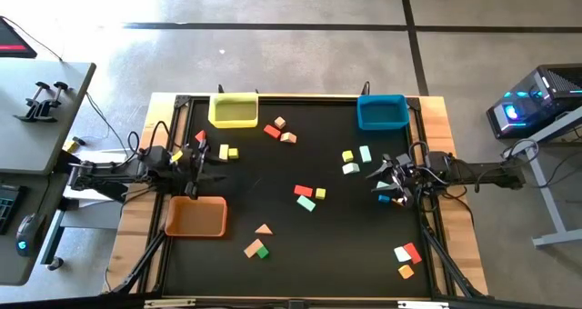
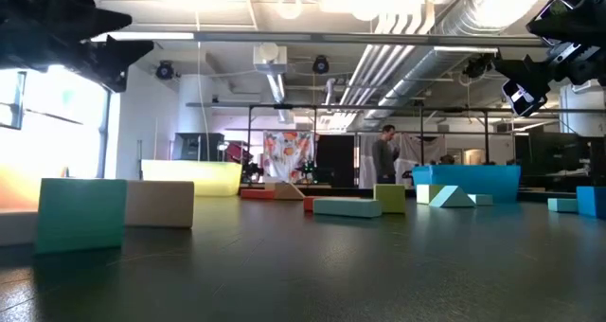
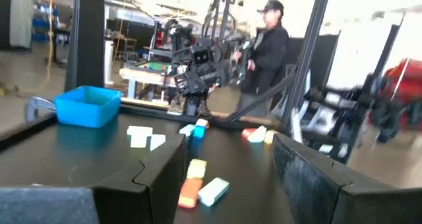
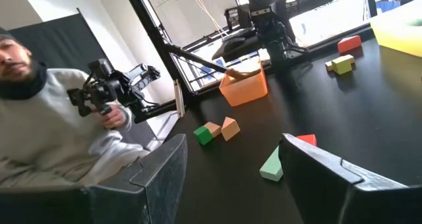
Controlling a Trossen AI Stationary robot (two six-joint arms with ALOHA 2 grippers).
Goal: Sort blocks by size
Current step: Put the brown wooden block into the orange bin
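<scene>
Left end effector [image 1: 202, 164] hovers near the table's left edge, right end effector [image 1: 393, 184] near the right edge; both are open and hold nothing. From above, the blocks [image 1: 306, 196] lie scattered over the black table [image 1: 273, 218], between the yellow bin [image 1: 234, 110], blue bin [image 1: 381, 112] and orange bin [image 1: 195, 217]. At table height, a green block [image 2: 81, 214] stands nearest. Left wrist view shows open fingers [image 3: 158, 178] and a person [image 3: 267, 43] behind.
</scene>
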